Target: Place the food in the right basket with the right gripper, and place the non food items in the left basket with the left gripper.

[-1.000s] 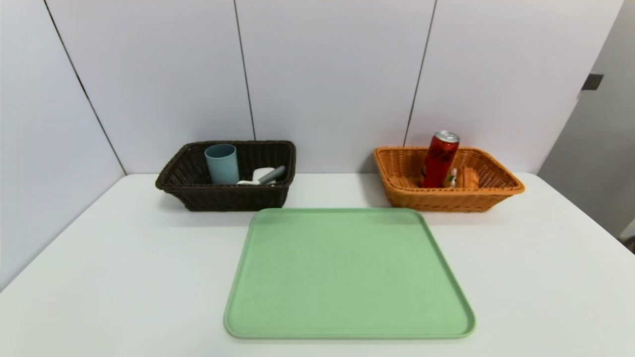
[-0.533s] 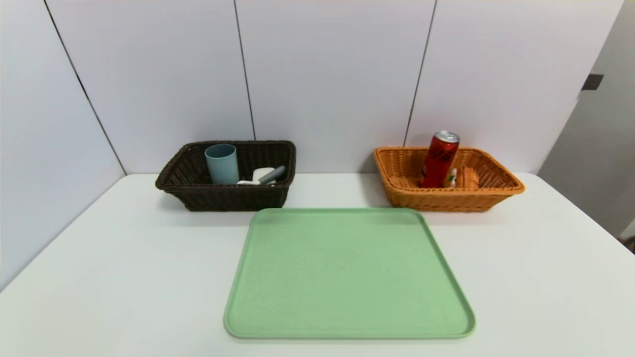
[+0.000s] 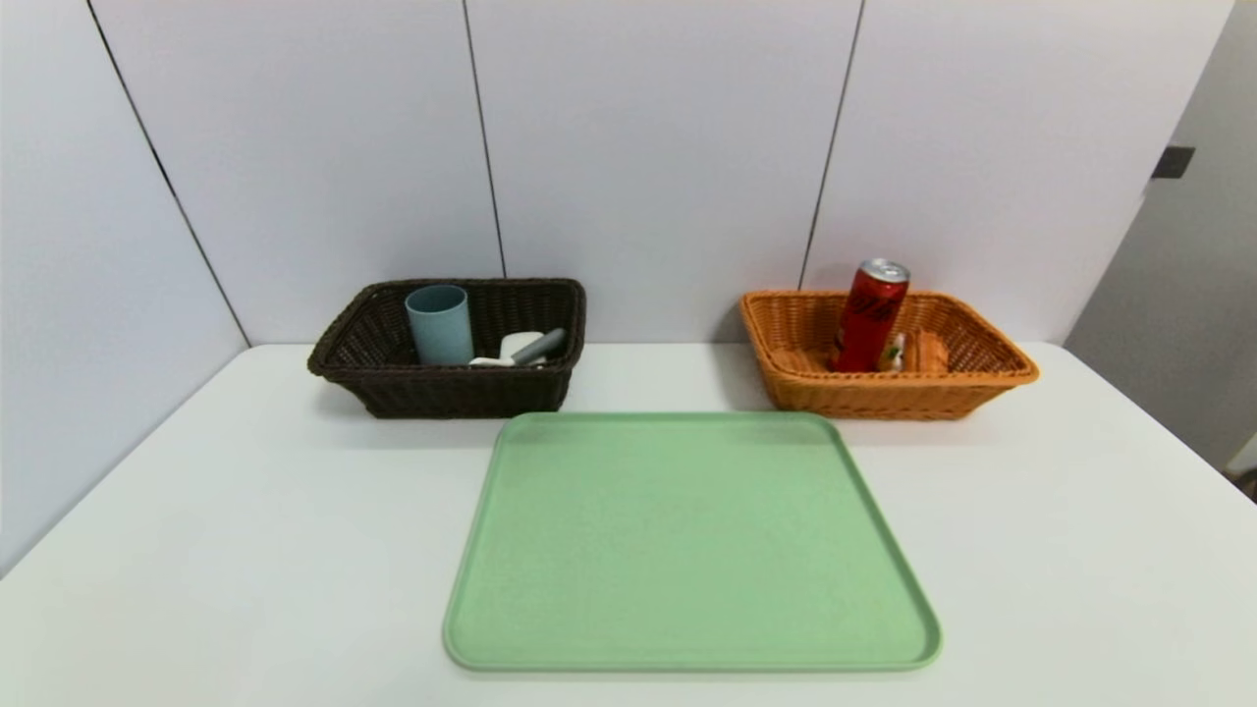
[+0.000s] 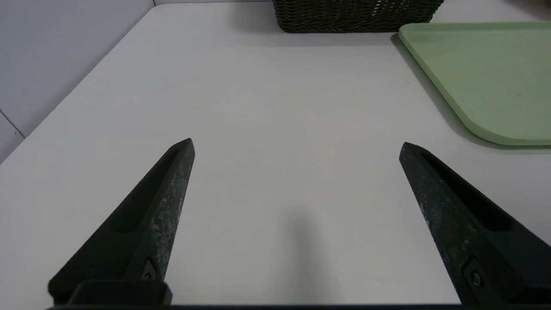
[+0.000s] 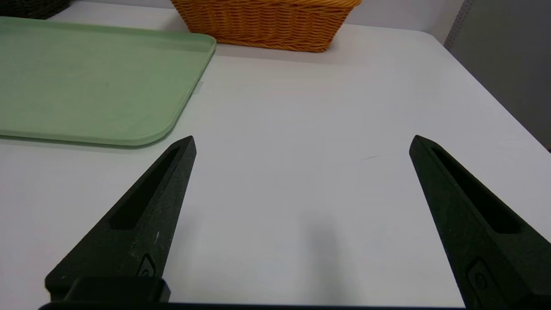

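Both tools, left tool (image 4: 297, 146) and right tool (image 5: 301, 142), gape empty, seen only by wrist cameras.

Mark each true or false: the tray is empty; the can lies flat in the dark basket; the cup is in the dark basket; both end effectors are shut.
1. The green tray is empty. True.
2. The can lies flat in the dark basket. False: it stands tilted in the orange basket.
3. The cup is in the dark basket. True.
4. Both end effectors are shut. False: left end effector and right end effector are open, holding nothing.
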